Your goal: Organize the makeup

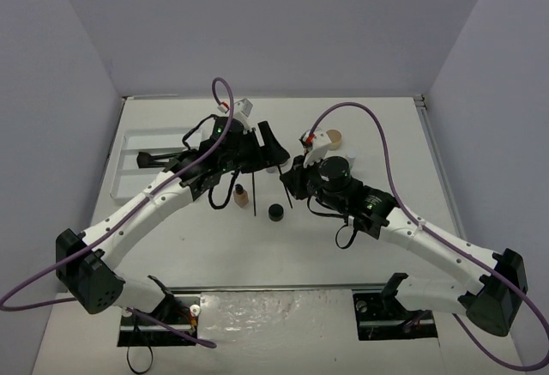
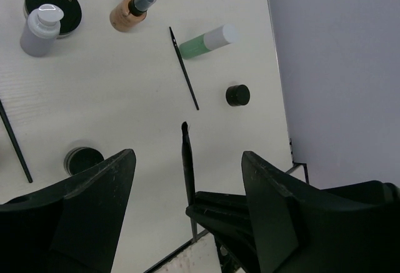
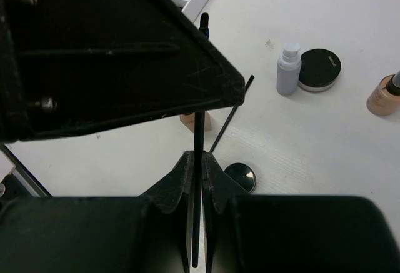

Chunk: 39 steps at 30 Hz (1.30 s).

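Though slim, straight matte-black brush (image 3: pixel 199 132)

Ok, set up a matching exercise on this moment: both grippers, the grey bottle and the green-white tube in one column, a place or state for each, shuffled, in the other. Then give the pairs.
Things:
1. left gripper
2. right gripper
3. grey bottle
4. green-white tube

Places or states:
A. right next to the black round compact
B. jaws shut on a thin black pencil
C. close by a loose black pencil
D. jaws open, a pencil's tip between them

Pairs: 1-D, 2-B, 3-A, 4-C.
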Motion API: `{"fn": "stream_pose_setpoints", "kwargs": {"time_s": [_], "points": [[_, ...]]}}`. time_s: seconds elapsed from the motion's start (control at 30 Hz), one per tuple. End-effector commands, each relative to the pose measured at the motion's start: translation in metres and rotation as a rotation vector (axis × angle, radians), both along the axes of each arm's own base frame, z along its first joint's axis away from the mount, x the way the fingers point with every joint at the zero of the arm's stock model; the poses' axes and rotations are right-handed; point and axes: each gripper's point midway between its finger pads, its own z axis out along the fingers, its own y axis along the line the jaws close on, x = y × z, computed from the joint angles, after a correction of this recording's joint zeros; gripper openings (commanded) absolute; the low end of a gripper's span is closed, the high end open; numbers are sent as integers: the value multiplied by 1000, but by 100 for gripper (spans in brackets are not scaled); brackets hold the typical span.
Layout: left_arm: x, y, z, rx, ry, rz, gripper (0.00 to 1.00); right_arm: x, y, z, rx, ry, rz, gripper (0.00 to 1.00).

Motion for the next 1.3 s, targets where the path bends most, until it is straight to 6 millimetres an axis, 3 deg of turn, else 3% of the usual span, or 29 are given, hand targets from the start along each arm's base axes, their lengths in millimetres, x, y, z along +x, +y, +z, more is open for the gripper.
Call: {"fn": "stream_pose_setpoints", "kwargs": {"time_s": [0.0, 0.13, 0.4, 0.47, 0.6, 0.73, 0.83, 1.0, 1.13, 1.27], "points": [[13, -17, 55, -160, -101, 22, 54, 6, 14, 46, 115, -100, 21, 0], [13, -22, 51, -164, -84, 20, 34, 7, 15, 46, 118, -100, 18, 0], [14, -25, 42, -157, -64, 18, 3, 11, 16, 46, 115, -103, 7, 0], [15, -24, 43, -153, -70, 20, 0, 13, 15, 46, 114, -105, 0, 2], [17, -20, 41, -132, -73, 39, 0, 18, 13, 44, 104, -105, -20, 24], [26, -5, 39, -110, -81, 77, 0, 22, 9, 43, 87, -96, -36, 60], [44, 25, 35, -104, -71, 154, 0, 27, 0, 39, 67, -89, -66, 73], [86, 111, 25, -97, -54, 380, 0, 32, -22, 32, 31, -71, -117, 86], [117, 200, 9, -120, -25, 610, 0, 40, -54, 25, -13, -70, -201, 98], [142, 276, -12, -167, -4, 813, 0, 40, -78, 18, -74, -75, -258, 100]]}}
